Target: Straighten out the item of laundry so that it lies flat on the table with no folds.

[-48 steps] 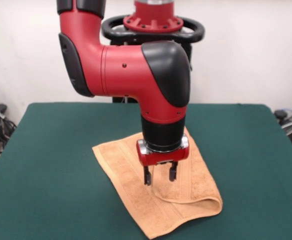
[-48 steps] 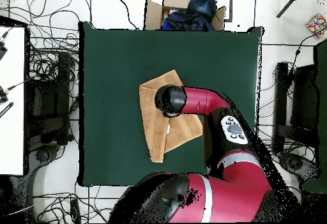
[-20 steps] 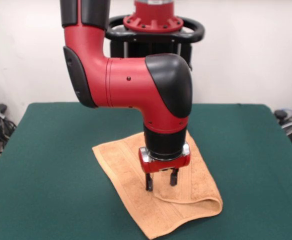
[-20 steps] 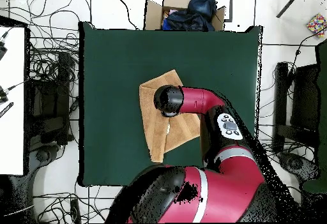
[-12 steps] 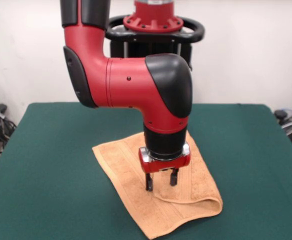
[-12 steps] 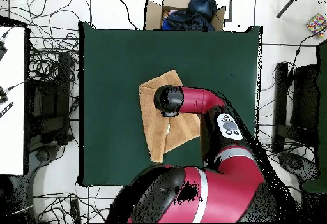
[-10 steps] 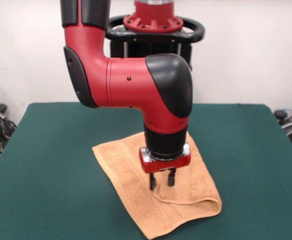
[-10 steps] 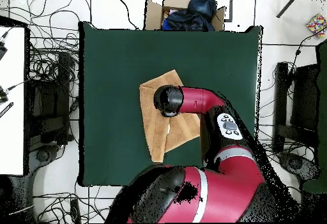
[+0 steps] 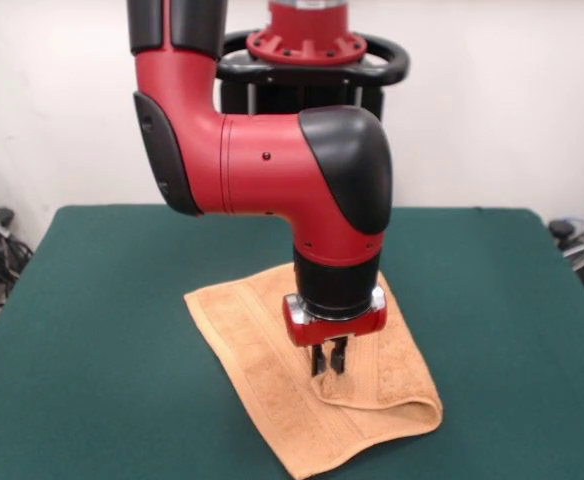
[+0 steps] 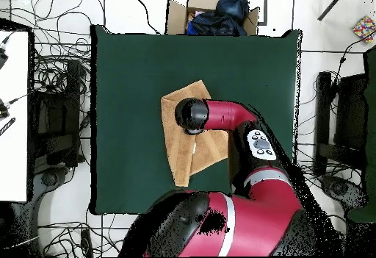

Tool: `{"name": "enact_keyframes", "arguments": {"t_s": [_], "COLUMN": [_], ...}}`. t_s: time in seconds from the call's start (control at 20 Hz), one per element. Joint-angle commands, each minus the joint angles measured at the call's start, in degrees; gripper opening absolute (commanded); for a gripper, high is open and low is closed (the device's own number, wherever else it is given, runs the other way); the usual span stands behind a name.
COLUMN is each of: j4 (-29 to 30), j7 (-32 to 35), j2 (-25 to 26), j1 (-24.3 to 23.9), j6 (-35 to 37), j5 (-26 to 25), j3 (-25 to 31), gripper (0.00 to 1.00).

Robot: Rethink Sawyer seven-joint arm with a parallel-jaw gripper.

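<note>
The item of laundry [image 9: 242,330], an orange-tan washcloth, lies on the green table [image 9: 102,300] folded over itself, with a rounded fold at its front right corner. My gripper [image 9: 328,368] points straight down over the cloth's middle. Its fingers are pressed together, shut on the edge of the upper layer. In the overhead view the item of laundry [image 10: 180,152] shows as a folded shape in the middle of the table [image 10: 147,71], and the arm's wrist [image 10: 191,115] hides the gripper.
A cardboard box [image 10: 213,12] holding dark cloth stands just beyond the table's far edge in the overhead view. Cables [image 10: 55,79] and equipment lie on the floor at both sides. A white surface [image 10: 13,115] stands at the left.
The fingers have closed from wide apart to pressed together on the cloth's upper layer. The arm has shifted slightly right in the front view and sunk a little.
</note>
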Motion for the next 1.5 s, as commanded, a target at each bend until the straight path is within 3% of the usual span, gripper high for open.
{"name": "enact_keyframes", "arguments": {"t_s": [0.05, 0.45, 0.95, 1.5], "j4": [-1.8, -1.4, 7.6, 7.1], "j7": [0.7, 1.8, 3.4, 5.8], "j2": [3.9, 2.9, -10.2, -11.8], "j1": [-0.1, 0.9, 2.1, 3.7], "j6": [0.0, 0.6, 7.7, 10.1], "j5": [-3.4, -3.3, -0.4, 0.6], "j3": [1.7, 0.9, 0.5, 0.3], "gripper": [0.00, 0.00, 0.00, 0.00]}}
